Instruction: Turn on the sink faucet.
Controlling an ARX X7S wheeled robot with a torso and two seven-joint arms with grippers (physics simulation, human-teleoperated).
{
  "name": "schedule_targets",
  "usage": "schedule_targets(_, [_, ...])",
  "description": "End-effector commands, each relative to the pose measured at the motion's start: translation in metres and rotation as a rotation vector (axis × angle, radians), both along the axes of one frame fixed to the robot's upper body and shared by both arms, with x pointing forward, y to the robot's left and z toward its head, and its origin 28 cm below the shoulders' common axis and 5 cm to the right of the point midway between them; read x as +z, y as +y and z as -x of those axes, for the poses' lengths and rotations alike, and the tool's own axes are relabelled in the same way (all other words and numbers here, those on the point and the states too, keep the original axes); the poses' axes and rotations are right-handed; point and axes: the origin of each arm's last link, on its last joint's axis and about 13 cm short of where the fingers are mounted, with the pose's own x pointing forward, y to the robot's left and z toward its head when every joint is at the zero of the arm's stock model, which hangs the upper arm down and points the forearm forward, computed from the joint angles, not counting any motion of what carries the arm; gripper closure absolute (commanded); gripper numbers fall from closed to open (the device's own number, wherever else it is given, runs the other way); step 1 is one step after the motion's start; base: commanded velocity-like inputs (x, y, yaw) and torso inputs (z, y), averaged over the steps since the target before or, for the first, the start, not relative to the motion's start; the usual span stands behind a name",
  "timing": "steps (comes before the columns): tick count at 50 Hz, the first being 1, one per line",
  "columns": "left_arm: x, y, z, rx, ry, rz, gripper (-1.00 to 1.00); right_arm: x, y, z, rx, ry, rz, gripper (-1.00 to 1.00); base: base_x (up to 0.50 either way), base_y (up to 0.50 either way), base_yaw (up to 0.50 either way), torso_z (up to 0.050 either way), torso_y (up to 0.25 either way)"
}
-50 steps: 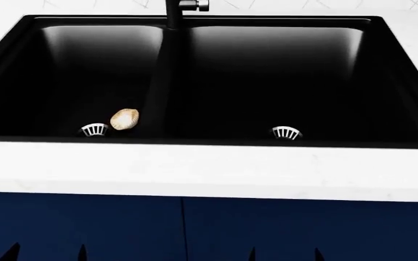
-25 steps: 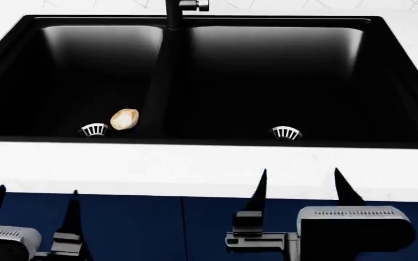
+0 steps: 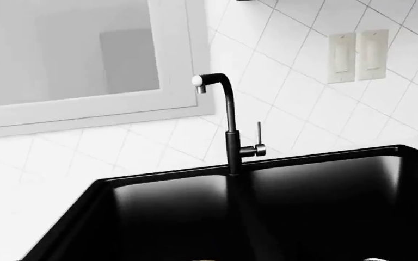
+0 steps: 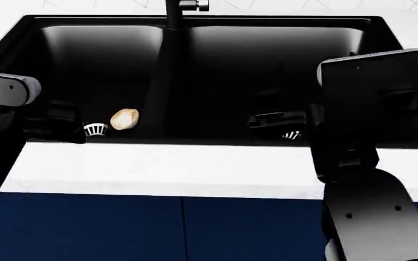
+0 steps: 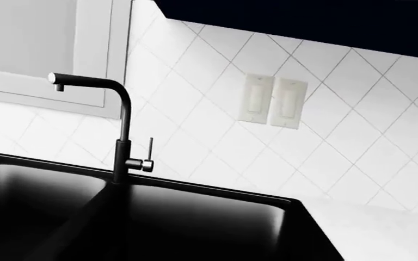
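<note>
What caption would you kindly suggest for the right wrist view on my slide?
Black sink faucet with its thin side lever upright, behind the black sink, against a white tiled wall.

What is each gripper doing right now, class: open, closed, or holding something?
Left gripper: cannot be told; it is dark against the sink.
Right gripper: cannot be told either; nothing visibly held.

At twelve o'clock in the head view, the sink faucet was cut off above its post. The right arm hid part of the right drain strainer. Both hands' fingers were lost against the black sink.
</note>
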Motion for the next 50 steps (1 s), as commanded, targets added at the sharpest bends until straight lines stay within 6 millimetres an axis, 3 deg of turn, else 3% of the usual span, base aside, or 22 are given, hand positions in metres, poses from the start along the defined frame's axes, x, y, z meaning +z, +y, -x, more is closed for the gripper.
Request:
schedule_targets(1, [0.017,0.013,-0.050,0.033,0.049,-0.007,-1.00,0.017,-0.015,-0.039,0.001,0.082,-0.016,-1.00,0.00,0.00,0.00,0.000,0.000])
schedule_targets(13, [0.008,0.018,-0.052,0.052,0.083,-0.017,-1.00,0.015,-0.018,-0.041,0.029,0.086,-0.031,-1.00,0.14,0.00,0.00,0.000,0.000])
schedule_targets(26, [0.004,0.020,-0.058,0.062,0.097,-0.008,-1.00,0.018,-0.021,-0.045,0.028,0.094,-0.044,-1.00,0.42,0.07,0.00,0.000,0.000])
schedule_targets(36, [0.004,0.022,-0.057,0.064,0.092,-0.008,-1.00,0.011,-0.021,-0.045,0.035,0.099,-0.053,-1.00,0.49,0.29,0.00,0.000,0.000])
schedule_targets(50, [0.000,0.020,-0.058,0.057,0.102,-0.014,-1.00,0.004,-0.021,-0.045,0.054,0.102,-0.093,-1.00,0.50,0.01,0.00,0.000,0.001])
